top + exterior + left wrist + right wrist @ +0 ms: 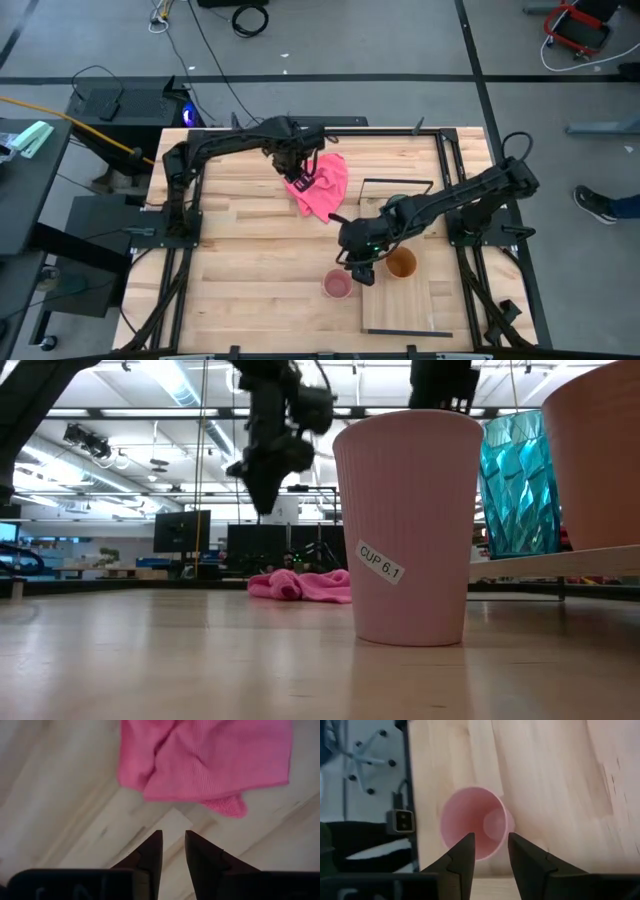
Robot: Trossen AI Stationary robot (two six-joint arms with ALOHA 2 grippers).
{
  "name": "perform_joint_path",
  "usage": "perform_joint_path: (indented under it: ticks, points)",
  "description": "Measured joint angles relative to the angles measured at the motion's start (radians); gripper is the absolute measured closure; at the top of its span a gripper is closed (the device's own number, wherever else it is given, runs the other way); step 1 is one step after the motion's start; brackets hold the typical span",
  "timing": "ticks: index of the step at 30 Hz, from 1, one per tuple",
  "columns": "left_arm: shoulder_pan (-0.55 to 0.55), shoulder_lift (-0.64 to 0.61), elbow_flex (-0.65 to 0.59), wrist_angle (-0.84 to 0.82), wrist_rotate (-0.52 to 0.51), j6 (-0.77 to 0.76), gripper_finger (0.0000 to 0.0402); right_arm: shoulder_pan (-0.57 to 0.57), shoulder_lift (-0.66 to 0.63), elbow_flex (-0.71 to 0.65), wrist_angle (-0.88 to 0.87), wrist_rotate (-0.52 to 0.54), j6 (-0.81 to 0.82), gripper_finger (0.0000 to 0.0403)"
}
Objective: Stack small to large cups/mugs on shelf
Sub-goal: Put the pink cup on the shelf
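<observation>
Right pincer (489, 851) above the small pink cup (476, 822).
Your fingers stand apart, empty; the upright cup lies directly below; the left pincer (173, 849), narrowly apart, is in motion farther off.

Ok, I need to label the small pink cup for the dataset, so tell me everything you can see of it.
The small pink cup is handleless, matte pale pink with fine vertical ribs, tapering toward its base. A white sticker on its side reads "CUP 6.1". It stands upright and empty, mouth up, on the tabletop just off the shelf, not yet on it. Nothing touches it; the right gripper hangs open above it.
</observation>
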Motion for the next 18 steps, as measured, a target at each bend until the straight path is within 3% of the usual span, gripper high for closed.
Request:
perform_joint_path:
  ticks: [7,18]
  points:
    - [-0.002,0.000,-0.134,0.118,0.096,-0.017,0.0316,0.003,0.079,0.001,-0.011,-0.024,-0.018,0.0280]
    - [-0.001,0.000,-0.153,0.167,0.103,-0.020,0.0308,0.002,0.127,0.002,0.000,-0.030,-0.043,0.0280]
